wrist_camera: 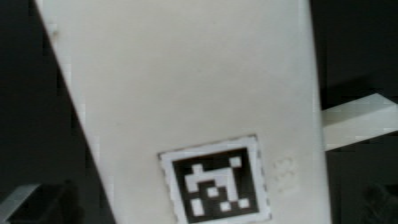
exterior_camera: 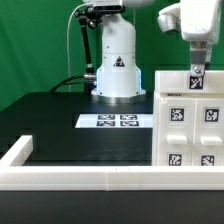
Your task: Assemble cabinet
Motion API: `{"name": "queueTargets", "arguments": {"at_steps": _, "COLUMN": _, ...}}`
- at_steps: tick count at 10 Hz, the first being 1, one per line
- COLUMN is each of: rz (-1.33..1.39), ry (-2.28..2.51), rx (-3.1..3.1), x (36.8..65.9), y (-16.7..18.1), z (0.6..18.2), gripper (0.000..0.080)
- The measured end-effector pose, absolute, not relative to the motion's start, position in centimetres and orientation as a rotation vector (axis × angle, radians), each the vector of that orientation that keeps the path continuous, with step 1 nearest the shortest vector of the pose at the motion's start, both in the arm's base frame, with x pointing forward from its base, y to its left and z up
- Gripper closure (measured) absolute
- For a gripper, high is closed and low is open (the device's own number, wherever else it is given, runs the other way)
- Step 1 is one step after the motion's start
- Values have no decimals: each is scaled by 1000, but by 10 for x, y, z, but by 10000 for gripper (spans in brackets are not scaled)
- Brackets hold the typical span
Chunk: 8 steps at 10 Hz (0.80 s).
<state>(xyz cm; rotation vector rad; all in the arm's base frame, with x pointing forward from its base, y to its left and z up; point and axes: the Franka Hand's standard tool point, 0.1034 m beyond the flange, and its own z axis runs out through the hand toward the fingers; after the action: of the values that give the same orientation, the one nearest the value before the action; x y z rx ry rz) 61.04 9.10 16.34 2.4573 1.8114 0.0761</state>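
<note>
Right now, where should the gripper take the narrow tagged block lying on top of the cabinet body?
Probably at its upper part, coming straight down from above. The block lies lengthwise across the body, so its top is free while its underside meets the body. It is narrow enough to pinch across. The gripper hangs right over it; it is open, not closed on it.

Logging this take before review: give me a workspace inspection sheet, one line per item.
Surface: black table, bare around the parts.
Job's things: white cabinet body at the exterior view's right, tags on its face; a tagged white block lies on top of it.
Clutter: marker board flat mid-table; low white border frame along the front edge.
Gripper: gripper down at the block; open.
Cables: black cable beside the arm base.
Surroundings: green backdrop.
</note>
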Motion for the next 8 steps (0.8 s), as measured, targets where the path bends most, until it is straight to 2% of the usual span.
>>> {"name": "queueTargets", "arguments": {"at_steps": 4, "rz": 76, "ry": 1814, "rx": 2454, "x": 611, "y": 87, "z": 162, "gripper": 3}}
{"name": "queueTargets", "arguments": {"at_steps": 5, "rz": 75, "ry": 1812, "rx": 2456, "x": 610, "y": 87, "z": 162, "gripper": 92}}
{"name": "queueTargets", "arguments": {"at_steps": 6, "rz": 70, "ry": 1811, "rx": 2459, "x": 609, "y": 85, "z": 160, "gripper": 248}}
{"name": "queueTargets", "arguments": {"at_steps": 8, "rz": 71, "ry": 1793, "rx": 2472, "x": 609, "y": 83, "z": 160, "gripper": 245}}
